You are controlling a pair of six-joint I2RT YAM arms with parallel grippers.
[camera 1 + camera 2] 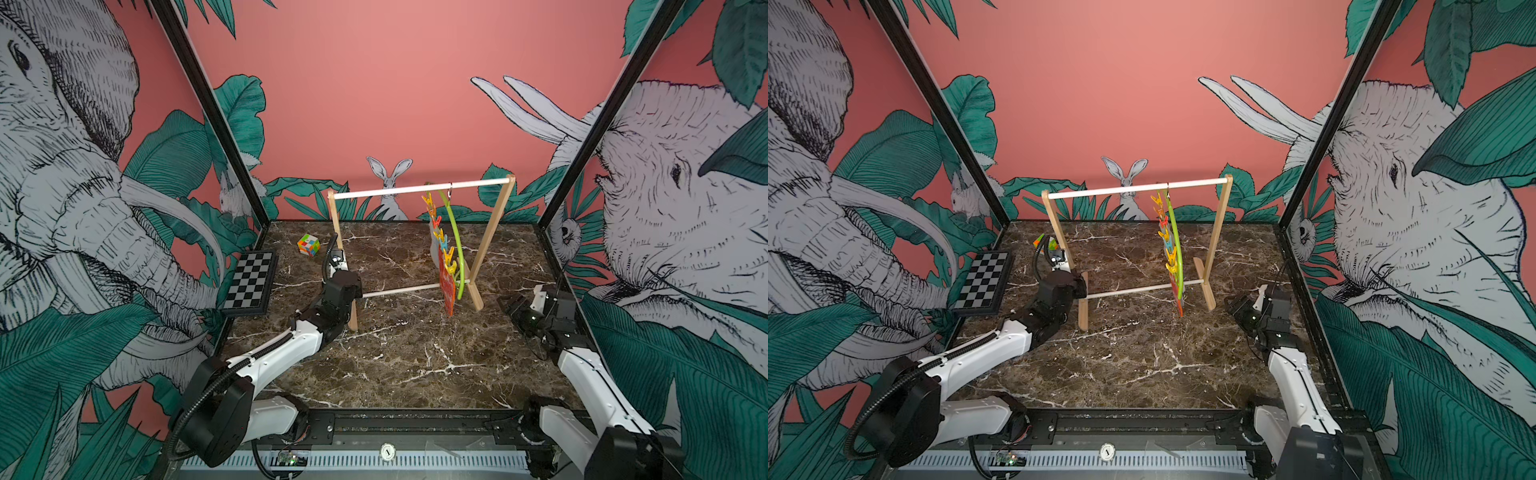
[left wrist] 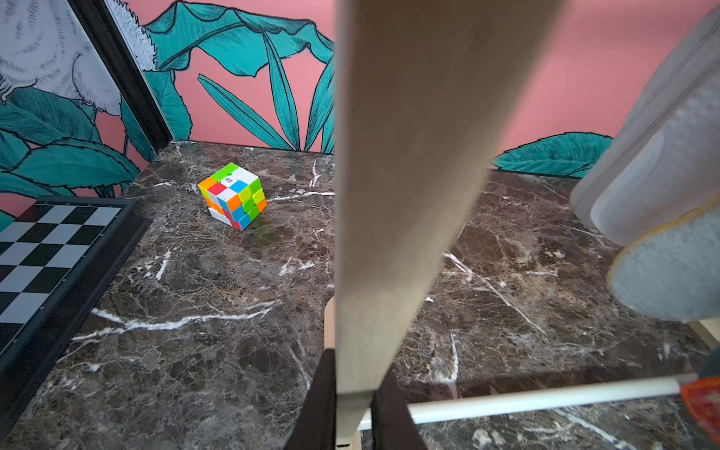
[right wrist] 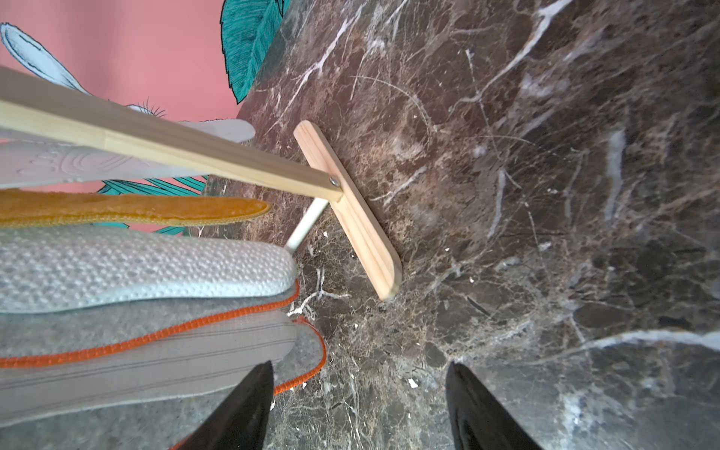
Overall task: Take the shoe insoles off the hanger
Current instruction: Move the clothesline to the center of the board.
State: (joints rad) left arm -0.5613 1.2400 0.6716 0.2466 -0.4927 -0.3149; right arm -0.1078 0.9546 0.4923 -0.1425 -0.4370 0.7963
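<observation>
Marble desk (image 1: 415,365) bore a wooden rack (image 1: 419,189); right of centre in both top views, the hanger (image 1: 457,245) held the shoe insoles (image 1: 448,291). Left fingers (image 2: 317,405) clenched the rack's post; right fingers (image 3: 241,409) stood released.

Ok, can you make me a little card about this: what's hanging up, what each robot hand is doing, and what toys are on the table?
hanging up: flat foot-shaped shoe insoles, clipped to the thin lime-green plastic hanger
hanger hangs from: white rod of the wooden rack
left gripper: shut on the rack's upright post, low down
right gripper: open, empty, beside the insoles' lower ends
toys: colourful puzzle cube, black-and-white chessboard
table: dark brown marble
</observation>
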